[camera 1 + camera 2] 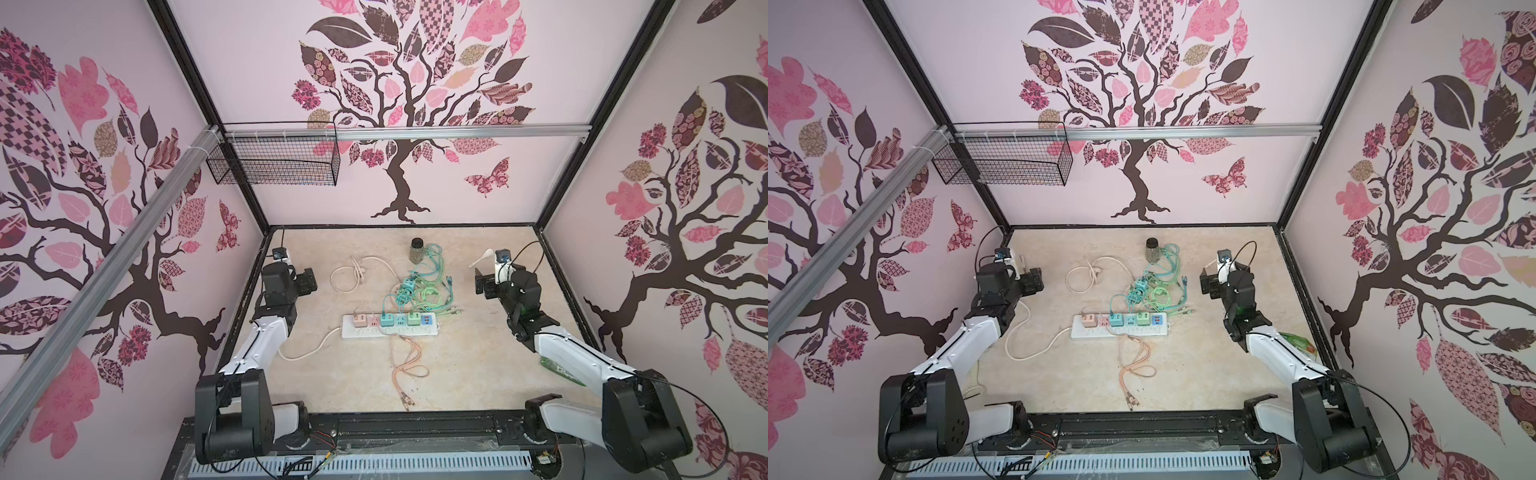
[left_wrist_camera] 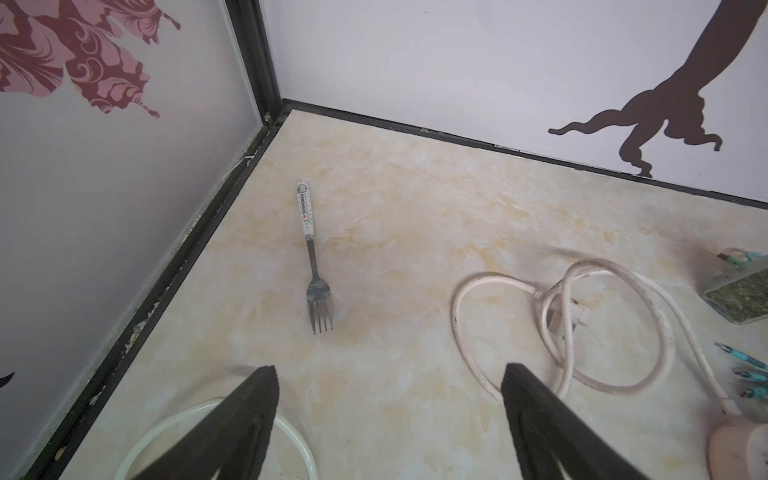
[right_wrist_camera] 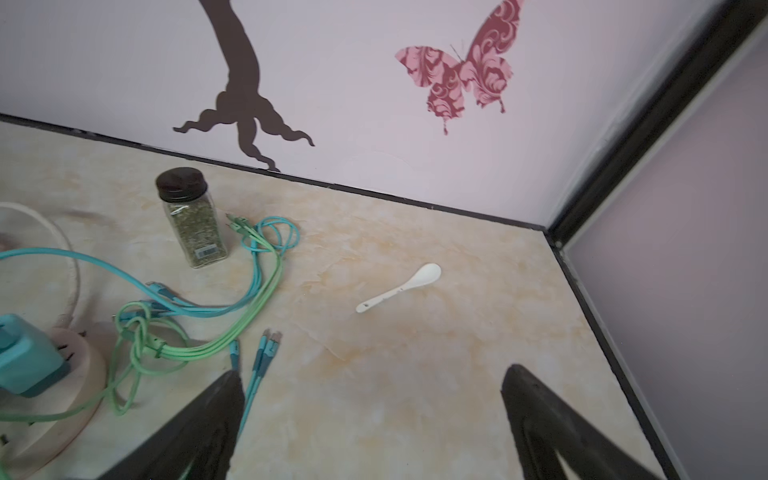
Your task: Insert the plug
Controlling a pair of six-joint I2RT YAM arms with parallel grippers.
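Nearest the front edge of the tabletop [image 1: 478, 374]: find a pink cable [image 1: 409, 365] in slack loops, reaching up to the front of the power strip [image 1: 374, 332]. Treat as spare length, left clear of the sockets.

At mid-tabletop: locate the power strip, laid flat with sockets facing up, suited to entry straight from above. Along its top, identify the pink plug [image 1: 358, 320], teal plug [image 1: 387, 320] and green plug [image 1: 413, 318], upright in a row and apparently seated. Judge insertion as done or nearly so; cannot confirm full seating from this height.

Just beyond: note teal and green cables [image 3: 158, 348] heaped behind the strip, away from its front.

To either side: observe the left hand [image 2: 388, 374] and right hand [image 3: 370, 374], each spread wide, holding nothing, well apart from the strip, probably to leave the sockets unobstructed.

Farther back: disregard the white cable [image 1: 358, 269], fork [image 2: 316, 266], spoon [image 3: 399, 289] and spice jar [image 1: 417, 250].
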